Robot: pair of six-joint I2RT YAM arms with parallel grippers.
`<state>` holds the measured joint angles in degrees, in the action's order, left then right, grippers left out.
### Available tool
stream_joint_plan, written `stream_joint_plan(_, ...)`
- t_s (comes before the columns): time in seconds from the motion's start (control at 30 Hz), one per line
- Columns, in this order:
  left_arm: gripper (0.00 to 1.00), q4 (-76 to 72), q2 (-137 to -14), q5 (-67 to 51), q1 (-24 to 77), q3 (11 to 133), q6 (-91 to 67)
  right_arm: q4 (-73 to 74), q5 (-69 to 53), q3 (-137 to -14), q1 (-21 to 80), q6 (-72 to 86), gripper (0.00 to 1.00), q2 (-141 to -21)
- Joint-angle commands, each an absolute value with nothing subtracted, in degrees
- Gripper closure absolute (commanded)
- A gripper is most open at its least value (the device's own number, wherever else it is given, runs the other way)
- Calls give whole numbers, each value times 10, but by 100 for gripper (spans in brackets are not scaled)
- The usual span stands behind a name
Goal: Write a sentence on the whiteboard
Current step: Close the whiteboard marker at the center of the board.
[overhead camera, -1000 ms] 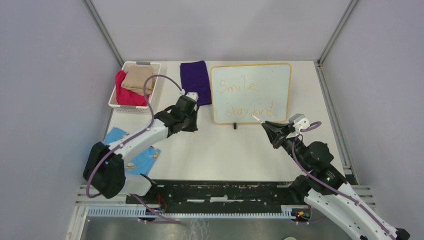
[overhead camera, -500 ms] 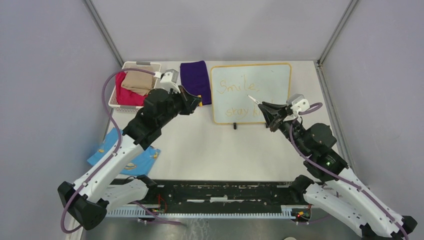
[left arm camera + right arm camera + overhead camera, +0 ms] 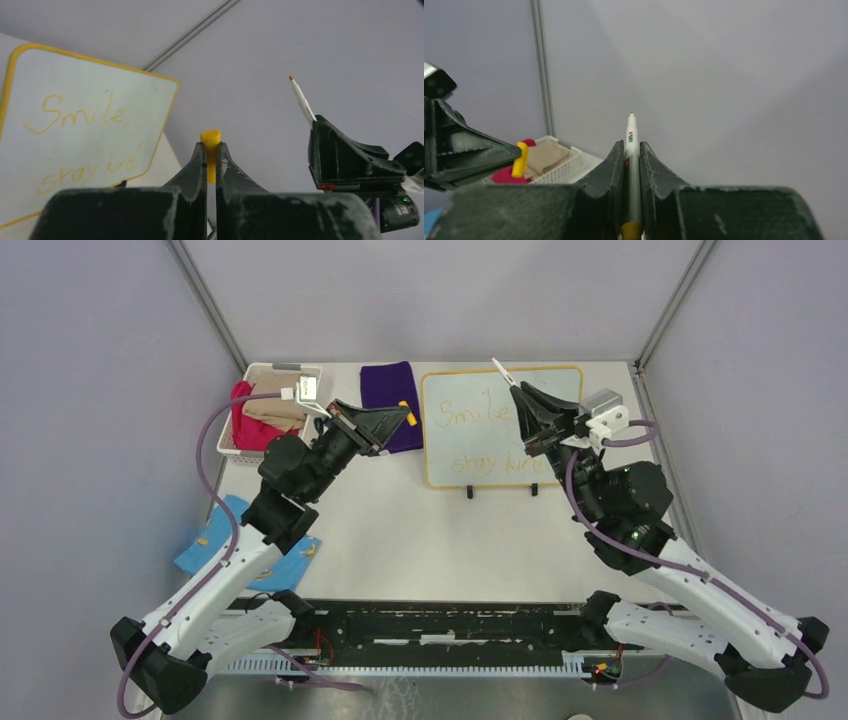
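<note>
The whiteboard with its yellow frame stands at the back of the table; it also shows in the left wrist view. The sentence reads "Smile," over "stay kind" in thin orange strokes. My right gripper is raised above the board's upper middle, shut on a white marker whose tip points up and back. My left gripper hangs in the air left of the board, shut on a small yellow cap. The two grippers are apart.
A white basket holding red and tan cloths sits at the back left, with a purple cloth beside it. A blue patterned cloth lies at the near left. Metal cage posts rise at both back corners.
Both arms have risen off the table. The right gripper carried the marker up from the board's lower line. The left gripper lifted and swung to point right and back.
</note>
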<state>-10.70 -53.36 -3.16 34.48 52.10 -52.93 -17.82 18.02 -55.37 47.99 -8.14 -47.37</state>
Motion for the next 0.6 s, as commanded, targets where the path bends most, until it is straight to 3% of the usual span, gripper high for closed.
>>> stream_joint_plan(0.0,98,-261,-542,-27,340,513,-630,-331,222,-613,534,-178,100,-512)
stream_joint_plan(0.13,98,-357,-570,-49,307,498,-693,-369,235,-608,561,-198,100,-521)
stream_joint_plan(0.33,98,-505,-629,-124,251,505,-789,-467,270,-460,636,-261,100,-459)
stream_joint_plan(0.57,98,-552,-674,-177,242,557,-835,-427,243,-439,649,-246,100,-429)
